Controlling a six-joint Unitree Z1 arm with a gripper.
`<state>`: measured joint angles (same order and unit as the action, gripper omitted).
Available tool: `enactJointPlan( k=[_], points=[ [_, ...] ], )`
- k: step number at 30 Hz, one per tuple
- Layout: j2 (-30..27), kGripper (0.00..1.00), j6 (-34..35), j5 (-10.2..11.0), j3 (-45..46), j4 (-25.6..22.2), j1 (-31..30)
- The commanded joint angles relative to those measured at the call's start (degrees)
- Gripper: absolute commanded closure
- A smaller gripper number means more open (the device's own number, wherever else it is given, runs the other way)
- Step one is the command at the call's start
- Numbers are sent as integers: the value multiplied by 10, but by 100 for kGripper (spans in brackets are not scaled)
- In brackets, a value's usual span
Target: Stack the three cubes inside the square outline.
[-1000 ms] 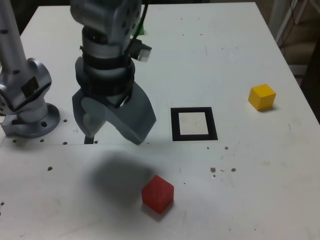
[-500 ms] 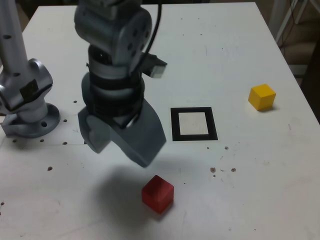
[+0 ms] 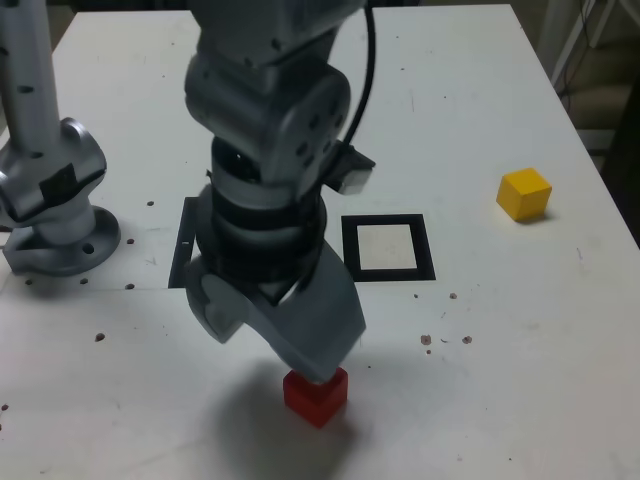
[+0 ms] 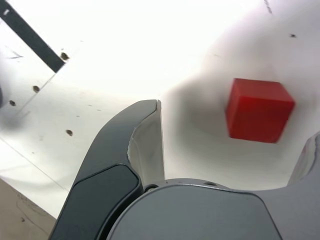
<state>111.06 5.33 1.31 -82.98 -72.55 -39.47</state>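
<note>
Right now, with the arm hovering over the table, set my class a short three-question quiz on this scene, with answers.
1. True or false: the gripper is shut on the red cube.
2. Which cube lies nearer the square outline in the exterior view: red or the yellow cube?
3. Fill in: the square outline holds ____ cubes.

Key
1. False: the jaws stand open with the red cube between them, untouched on the table.
2. Yellow, though not by much.
3. No.
</note>
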Motion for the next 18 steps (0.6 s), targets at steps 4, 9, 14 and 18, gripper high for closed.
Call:
enactJointPlan(
  k=[4, 9, 14, 18],
  points=[
    [24, 3, 1, 1, -15, 0, -3],
    [44, 3, 1, 2, -19, 13, -5],
    [59, 3, 1, 3, -19, 28, -5],
    [66, 4, 1, 4, -19, 35, -5]
  ],
)
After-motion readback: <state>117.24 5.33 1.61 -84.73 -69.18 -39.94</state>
